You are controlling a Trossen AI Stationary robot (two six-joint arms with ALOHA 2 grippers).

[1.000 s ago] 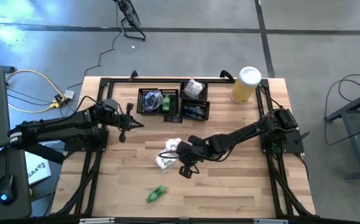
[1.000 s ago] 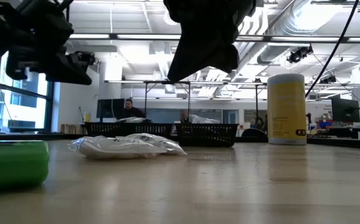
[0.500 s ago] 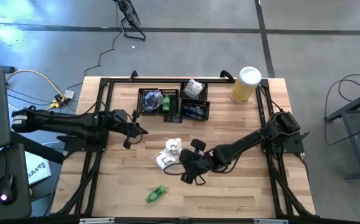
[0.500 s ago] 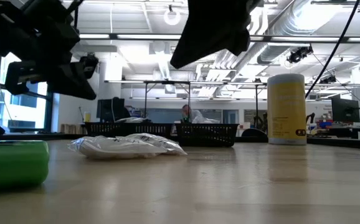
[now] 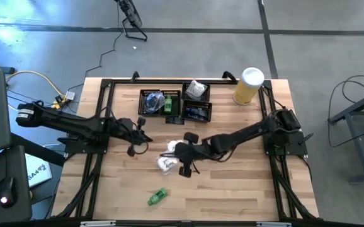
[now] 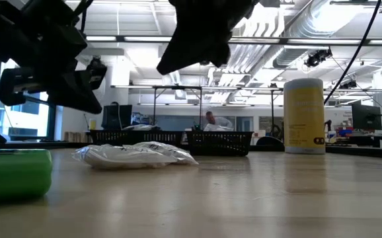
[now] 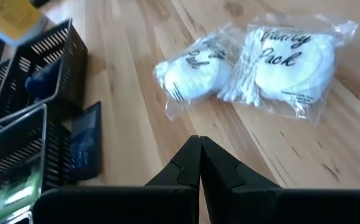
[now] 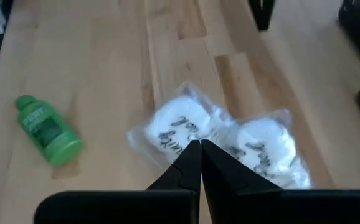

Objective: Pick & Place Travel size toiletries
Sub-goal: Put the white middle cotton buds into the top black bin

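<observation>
Hovering over white sachets (image 5: 170, 154), right gripper (image 5: 184, 153) jaws pressed together, left gripper (image 5: 139, 134) likewise

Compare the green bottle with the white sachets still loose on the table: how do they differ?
The green bottle is solid green plastic, one piece, lying on its side alone near the table's front edge. The white sachets are two clear crinkly packets with white contents and black script, side by side mid-table, under the shut right gripper. Both lie loose on the wood, outside the black mesh trays.
</observation>
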